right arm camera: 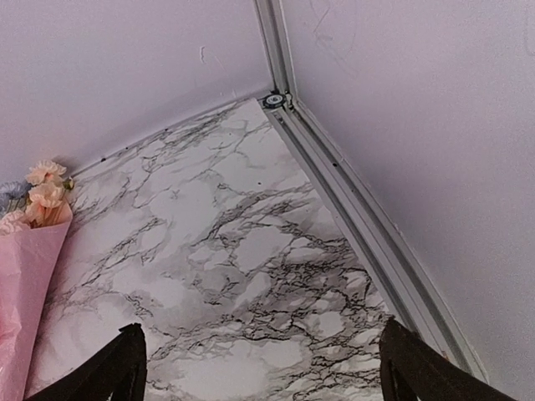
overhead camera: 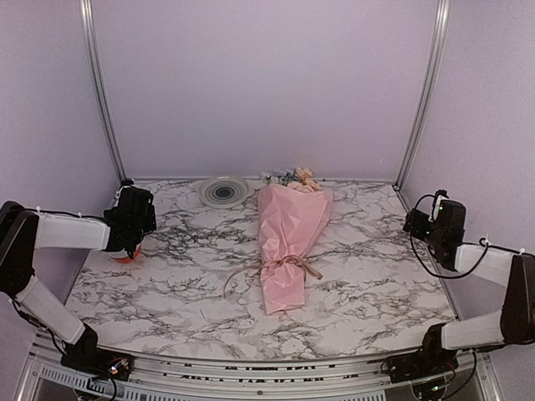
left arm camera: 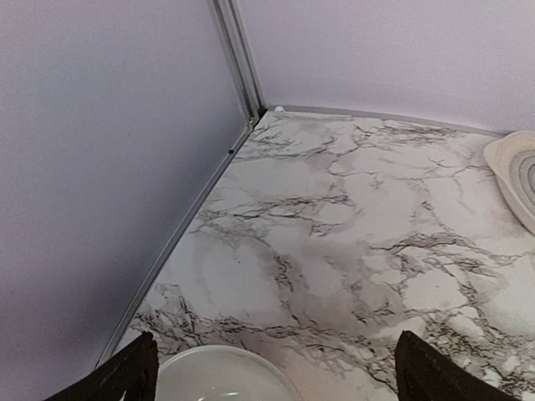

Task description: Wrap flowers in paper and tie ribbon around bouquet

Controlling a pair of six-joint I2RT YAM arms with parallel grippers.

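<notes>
Bouquet wrapped, ribbon bowed round its waist; left gripper and right gripper spread, empty, well clear; apparently final step, only knot check outstanding

Has white box-like links between black joints on the left arm and right arm. Ends in a bulky black left hand and right hand. Trails a thin black cable beside the right wrist.

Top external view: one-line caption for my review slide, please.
Pink paper bouquet, tan ribbon tied around it, lies mid-table; left gripper and right gripper open, clear of it.
</notes>
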